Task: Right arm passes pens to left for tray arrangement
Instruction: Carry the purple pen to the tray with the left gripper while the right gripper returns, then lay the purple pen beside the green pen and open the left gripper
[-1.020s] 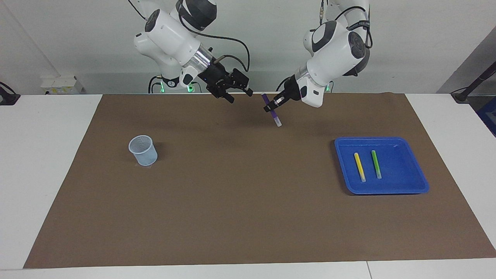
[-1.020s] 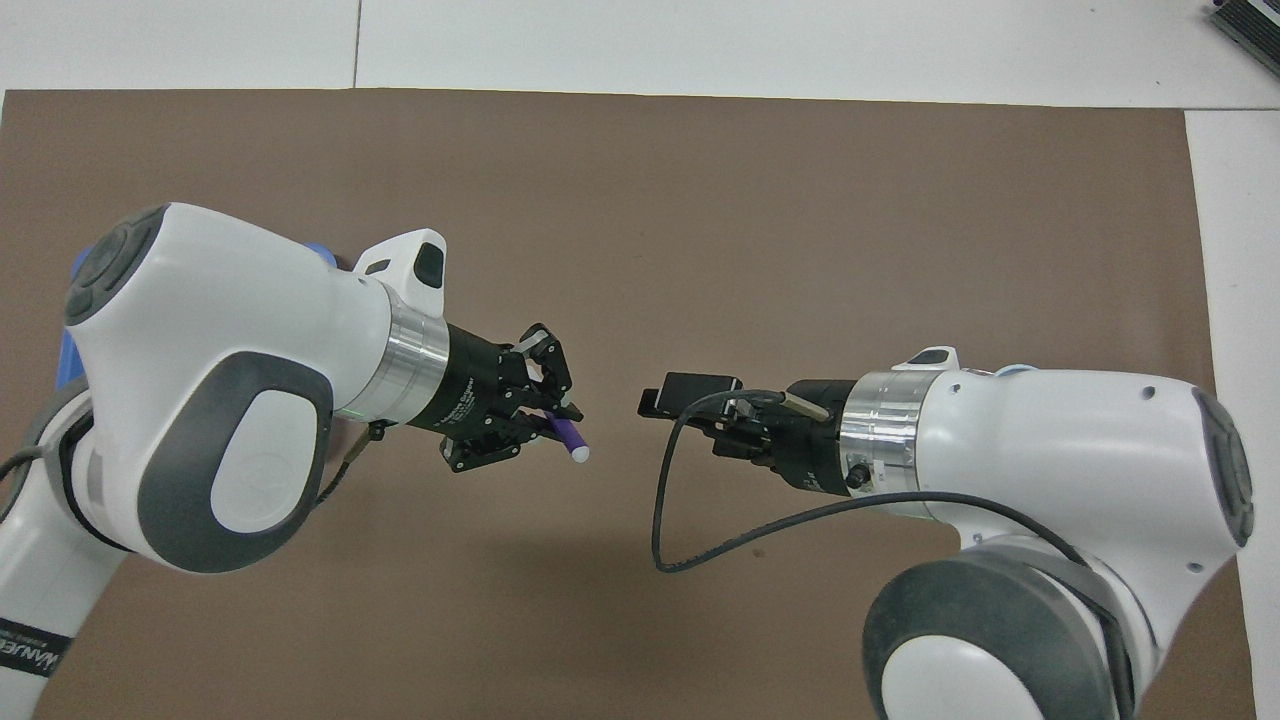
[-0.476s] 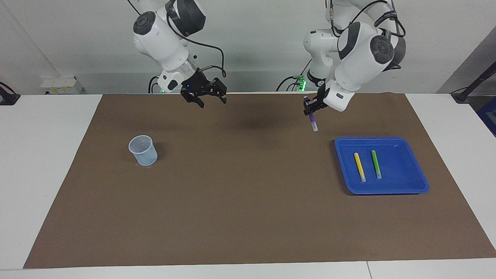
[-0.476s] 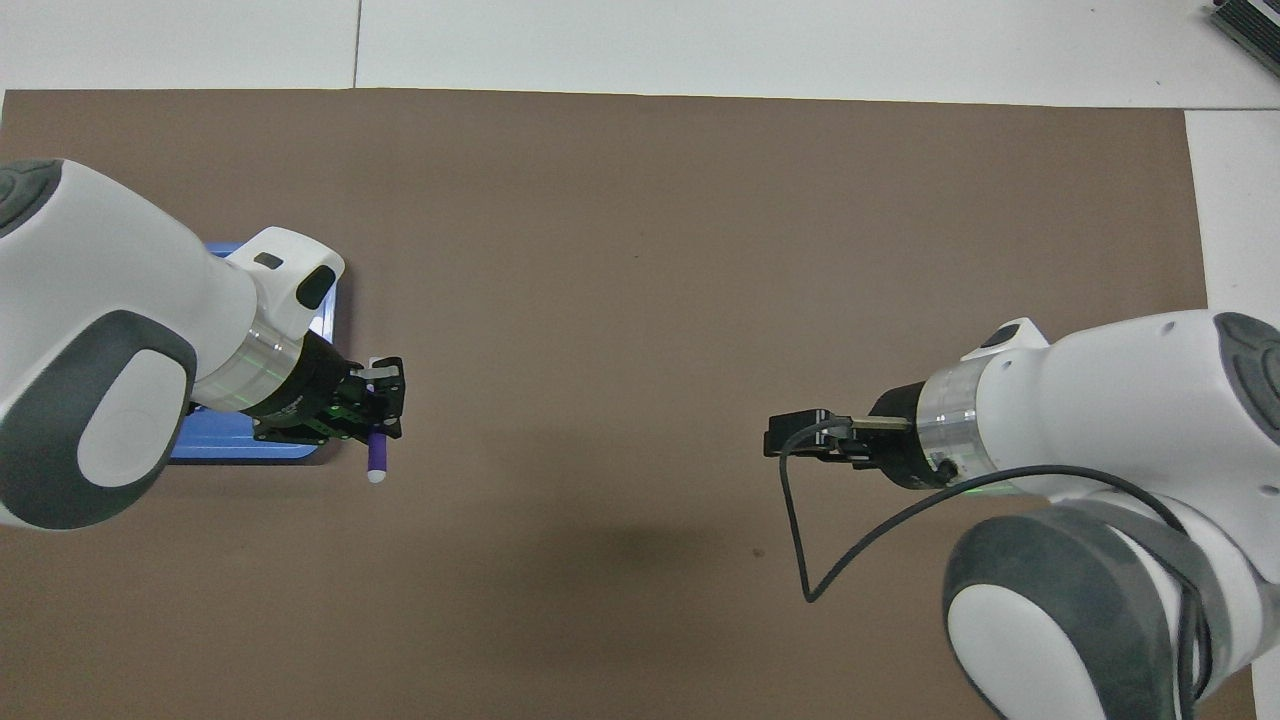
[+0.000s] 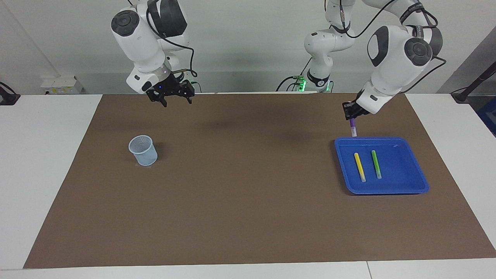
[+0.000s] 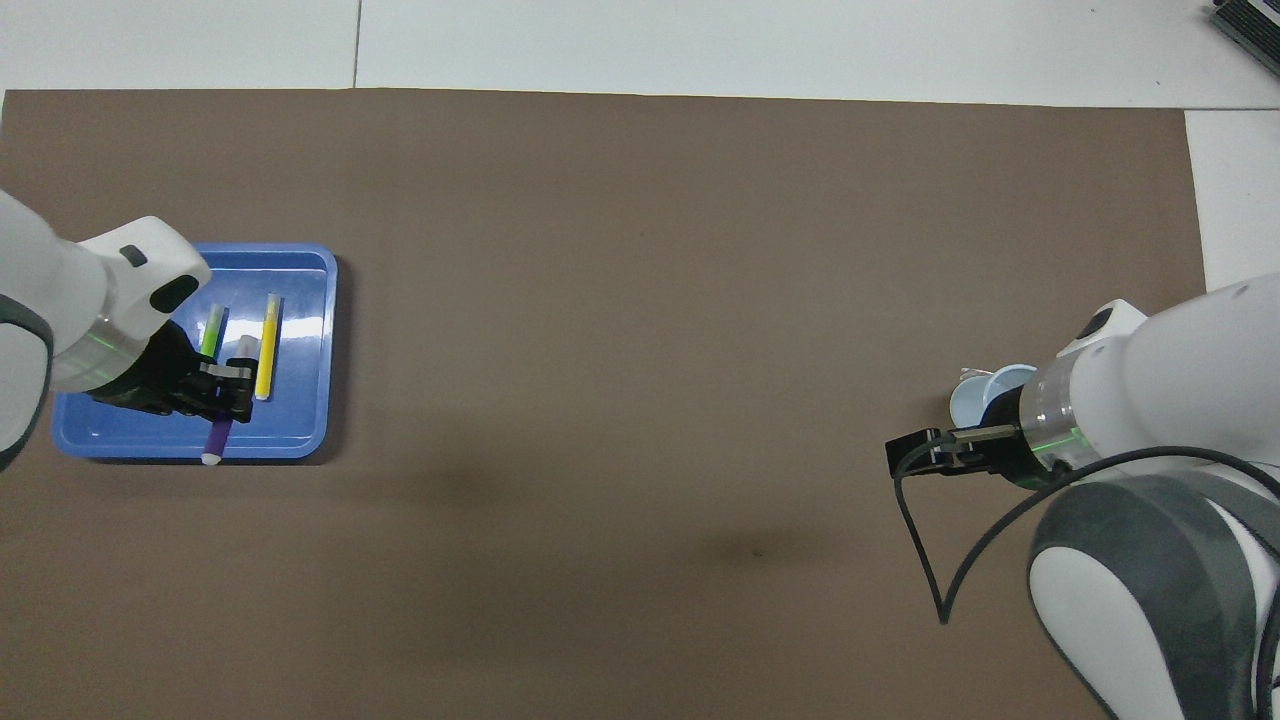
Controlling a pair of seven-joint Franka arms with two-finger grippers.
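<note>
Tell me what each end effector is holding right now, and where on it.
Left end effector grips the purple pen near its middle, holding it about level. Right end effector holds nothing.

You'll find no readable text, label, brand, number or sign in either view; nothing on the arms, tray, cup or table can be made out as lettering.
</note>
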